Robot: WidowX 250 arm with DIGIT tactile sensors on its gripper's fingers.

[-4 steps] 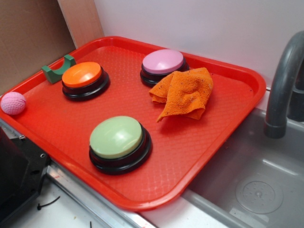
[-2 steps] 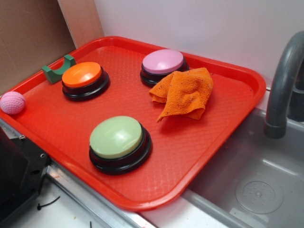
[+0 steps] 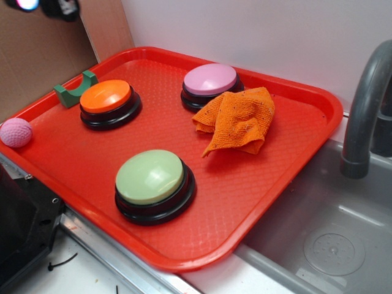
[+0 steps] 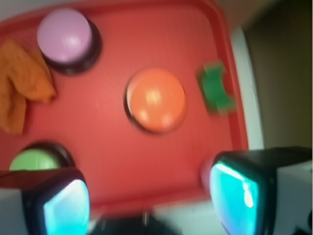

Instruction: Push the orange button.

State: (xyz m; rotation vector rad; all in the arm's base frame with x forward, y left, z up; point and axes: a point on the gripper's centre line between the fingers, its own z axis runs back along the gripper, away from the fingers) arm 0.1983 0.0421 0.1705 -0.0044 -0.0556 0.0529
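Observation:
The orange button has a glossy orange dome on a black base and sits at the back left of the red tray. In the wrist view the orange button lies ahead of the fingers, well apart from them. My gripper is open, its two glowing cyan pads spread wide with nothing between them. In the exterior view only a small part of the gripper shows at the top left corner, high above the tray and left of the button.
A pale green button sits at the tray's front, a pink button at the back. An orange knitted cloth lies beside the pink one. A green block and a pink ball are at the left. Faucet and sink are at the right.
The gripper has come into the exterior view at the top left corner; before, it was out of frame. Nothing on the tray has moved.

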